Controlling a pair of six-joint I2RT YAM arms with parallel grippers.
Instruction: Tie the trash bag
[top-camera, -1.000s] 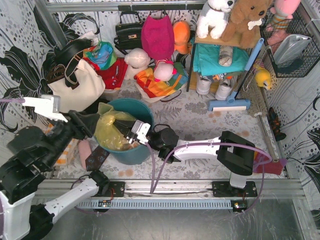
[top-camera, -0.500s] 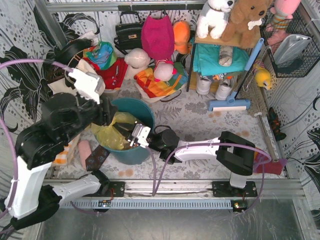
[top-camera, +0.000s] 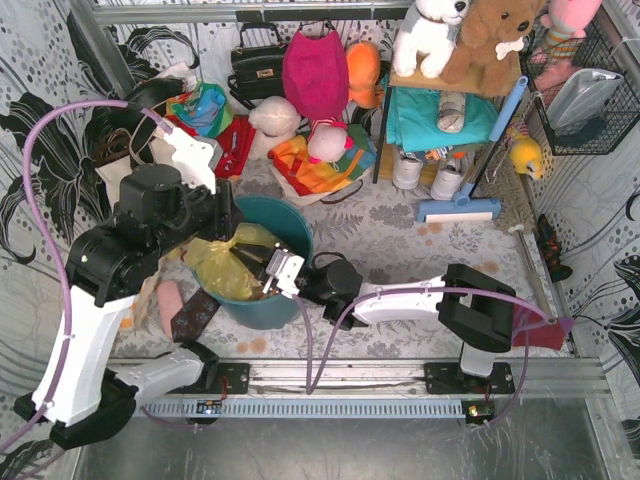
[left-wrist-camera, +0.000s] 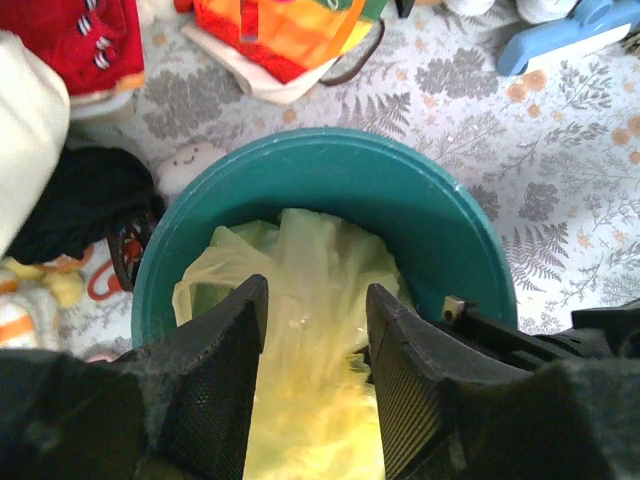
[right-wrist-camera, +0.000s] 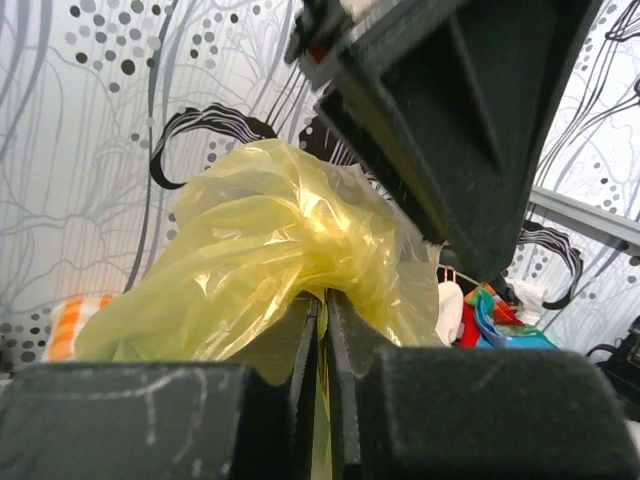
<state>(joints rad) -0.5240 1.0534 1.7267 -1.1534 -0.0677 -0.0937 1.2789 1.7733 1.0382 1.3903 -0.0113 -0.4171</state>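
**Operator:** Where is the trash bag?

**Observer:** Your trash bag (top-camera: 222, 268) sits in the teal bin (top-camera: 292, 228), left of centre in the top view. Most of it is down inside. A crinkled yellow bunch stands up above the rim on the bin's left side.

**Operator:** Left side?

**Observer:** Your left gripper (left-wrist-camera: 312, 300) is over the bin, pointing down into it. The jaws are apart, one finger on either side of the gathered yellow plastic. The plastic fills the gap (your wrist view does not show whether the pads actually press on it). The bin's rim curves round behind the fingers.

**Operator:** And the right?

**Observer:** Your right gripper (right-wrist-camera: 322, 300) reaches in from the bin's right side, with the arm stretched low across the floor. The jaws are drawn almost together, leaving only a thin slit. A strip of yellow film sits in that slit, so the gripper is pinched on the bag. In your right wrist view the plastic balloons up just beyond the fingertips, and the left arm's dark casing hangs above it.

**Operator:** Surroundings?

**Observer:** The bin stands on the fern-print mat (left-wrist-camera: 560, 200). Your two grippers are near each other, with the bunched plastic between them.
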